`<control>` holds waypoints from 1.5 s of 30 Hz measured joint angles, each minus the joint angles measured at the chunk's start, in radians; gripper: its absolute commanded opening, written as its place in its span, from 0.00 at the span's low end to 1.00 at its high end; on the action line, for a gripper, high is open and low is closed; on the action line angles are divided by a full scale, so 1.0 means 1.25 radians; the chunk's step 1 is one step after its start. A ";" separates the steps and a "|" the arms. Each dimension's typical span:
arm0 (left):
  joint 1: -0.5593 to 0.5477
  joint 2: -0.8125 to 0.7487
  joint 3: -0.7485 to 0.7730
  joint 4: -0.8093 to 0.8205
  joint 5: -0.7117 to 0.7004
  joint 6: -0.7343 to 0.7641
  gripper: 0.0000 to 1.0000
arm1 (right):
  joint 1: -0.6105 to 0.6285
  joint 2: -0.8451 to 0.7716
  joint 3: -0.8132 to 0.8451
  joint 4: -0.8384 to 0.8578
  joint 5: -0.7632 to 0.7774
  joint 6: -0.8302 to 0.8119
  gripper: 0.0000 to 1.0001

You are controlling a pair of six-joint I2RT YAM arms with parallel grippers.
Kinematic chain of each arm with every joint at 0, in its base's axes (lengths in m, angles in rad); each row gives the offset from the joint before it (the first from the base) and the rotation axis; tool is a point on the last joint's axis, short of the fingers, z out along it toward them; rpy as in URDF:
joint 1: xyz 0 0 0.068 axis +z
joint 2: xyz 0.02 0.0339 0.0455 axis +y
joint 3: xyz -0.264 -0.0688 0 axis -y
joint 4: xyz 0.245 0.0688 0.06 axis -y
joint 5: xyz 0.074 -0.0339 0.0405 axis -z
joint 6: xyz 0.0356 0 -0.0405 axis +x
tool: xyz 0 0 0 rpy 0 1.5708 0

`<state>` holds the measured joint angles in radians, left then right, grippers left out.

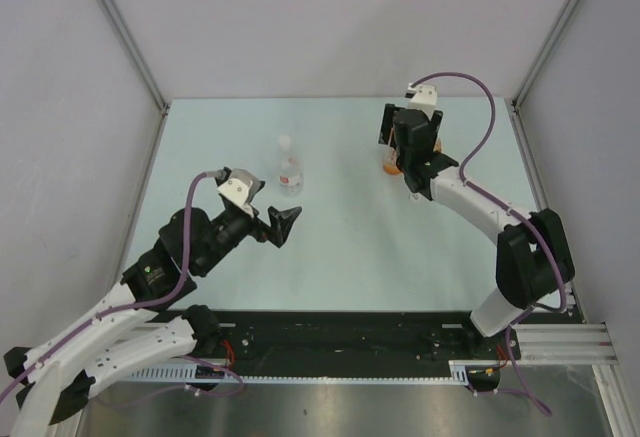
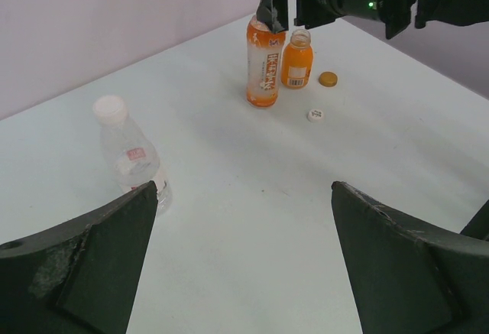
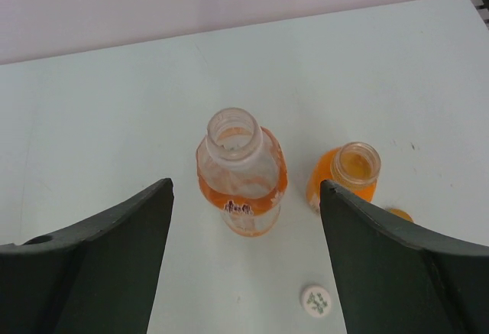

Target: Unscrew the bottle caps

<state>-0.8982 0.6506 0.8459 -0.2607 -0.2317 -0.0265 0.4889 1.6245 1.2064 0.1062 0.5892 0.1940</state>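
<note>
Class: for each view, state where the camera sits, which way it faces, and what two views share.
Top external: overhead behind the bases, facing down at the table; both arms show.
Left wrist: high over the table, facing across at the clear bottle; own fingers show.
Right wrist: above the tall orange bottle, facing down; own fingers show.
Wrist views share the white cap.

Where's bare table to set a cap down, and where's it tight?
Free: the wide table stretch between the clear bottle and the tall orange bottle. Tight: beside that bottle, where the short orange bottle, orange cap and white cap cluster below the right hand.
</note>
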 measured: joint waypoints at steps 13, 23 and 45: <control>0.109 0.020 0.002 -0.064 -0.136 -0.110 1.00 | 0.256 -0.267 -0.049 -0.120 -0.067 0.044 0.80; 0.382 0.034 -0.056 -0.149 0.002 -0.339 1.00 | 0.311 -0.104 -0.049 0.124 -0.292 0.033 0.89; 0.386 -0.042 -0.126 -0.177 0.056 -0.395 1.00 | 0.323 0.224 0.111 0.380 -0.235 -0.034 0.90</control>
<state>-0.4156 0.5983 0.6880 -0.4820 -0.1612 -0.5198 0.8928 1.9045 1.3449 0.5812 0.2958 0.1516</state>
